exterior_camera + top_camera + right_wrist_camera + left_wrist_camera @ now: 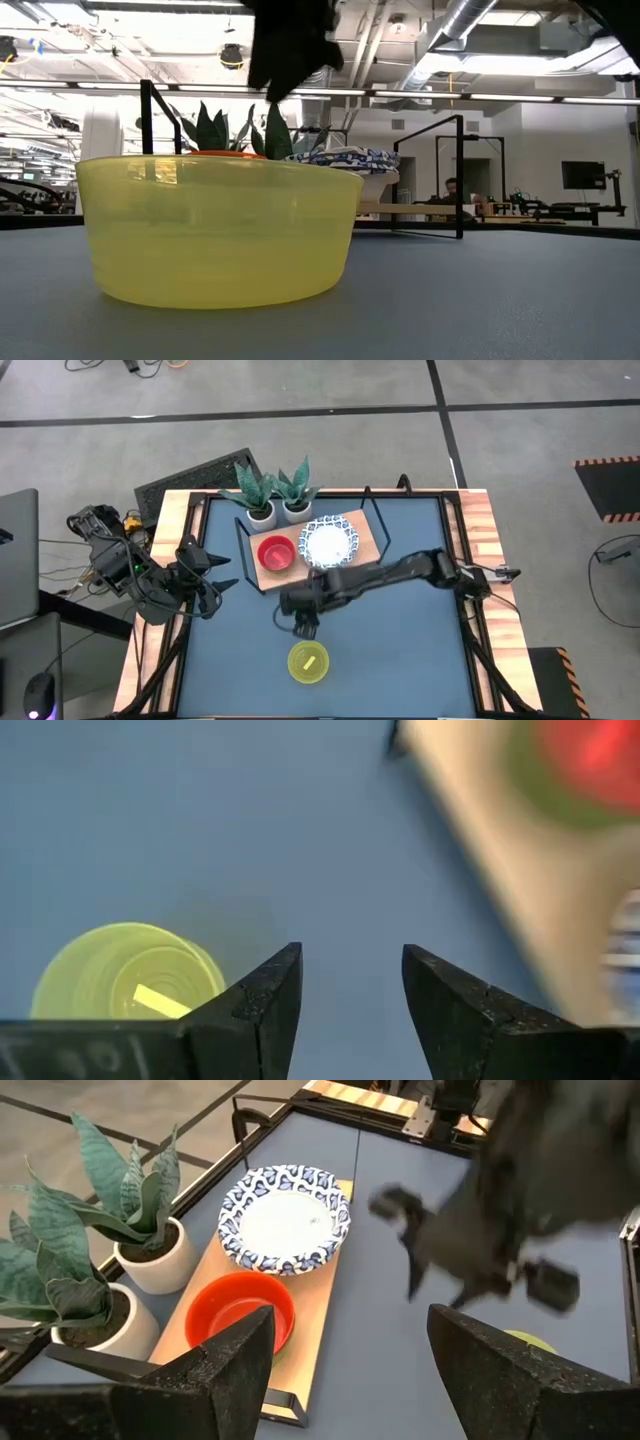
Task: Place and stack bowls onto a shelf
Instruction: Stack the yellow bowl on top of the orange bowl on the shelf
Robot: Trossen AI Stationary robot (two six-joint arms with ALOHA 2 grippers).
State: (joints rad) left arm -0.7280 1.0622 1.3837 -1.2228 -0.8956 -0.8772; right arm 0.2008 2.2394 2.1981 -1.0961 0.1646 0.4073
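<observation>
The wooden shelf [362,532] with its black wire frame stands at the table's far middle. On it sit a white bowl with a blue patterned rim [328,542] [285,1217] and a red bowl [275,552] [240,1308] nested in a green one [283,1342]. A yellow bowl [308,663] [220,230] [125,970] rests on its base on the blue table near the near edge, with a pale strip inside it. My right gripper [303,625] [350,990] hovers open between the shelf and the yellow bowl. My left gripper [215,585] [350,1370] waits open at the table's left. No purple bowl shows.
Two white pots with spiky green plants [260,510] [297,508] stand at the shelf's far left corner. Wooden rails [480,550] edge the blue table [400,650]. The right arm [400,572] reaches across just in front of the shelf. A person [452,188] sits far behind.
</observation>
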